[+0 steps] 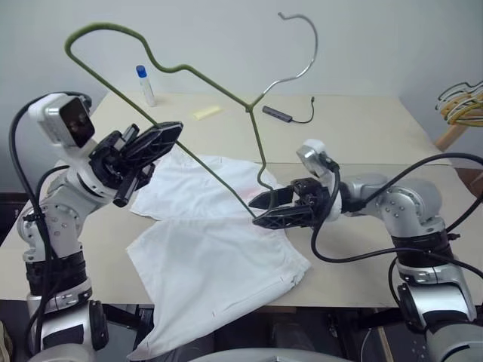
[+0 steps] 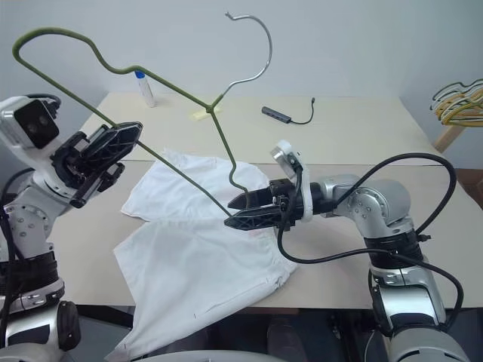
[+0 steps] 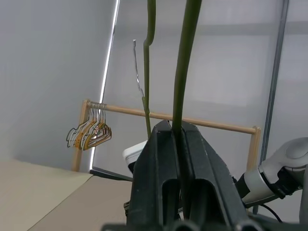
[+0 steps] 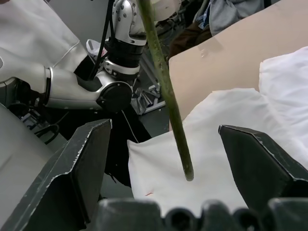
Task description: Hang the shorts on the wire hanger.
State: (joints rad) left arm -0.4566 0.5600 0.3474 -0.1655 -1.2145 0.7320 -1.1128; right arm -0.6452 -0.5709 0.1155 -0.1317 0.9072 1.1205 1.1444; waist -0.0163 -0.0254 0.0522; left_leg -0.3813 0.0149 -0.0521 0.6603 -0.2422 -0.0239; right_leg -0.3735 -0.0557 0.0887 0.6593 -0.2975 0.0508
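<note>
Left pincer [image 1: 155,141] is clamping the wire hanger [image 1: 198,72] aloft; right pincer [image 1: 273,210] is gaping around its free end. Shorts [image 1: 211,264] are lying unhung on the counter [image 1: 362,136].

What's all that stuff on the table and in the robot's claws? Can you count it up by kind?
White cloth shorts: 1
Olive-grey wire hanger, in the left gripper: 1
White bottle with blue cap: 1
Yellow note: 1
Dark cabled adapter: 1
Total: 5

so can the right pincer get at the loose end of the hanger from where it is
Probably yes: the right pincer stands open with the wire hanger's free end between its fingers, nothing blocking. The left pincer holds the wire.
</note>
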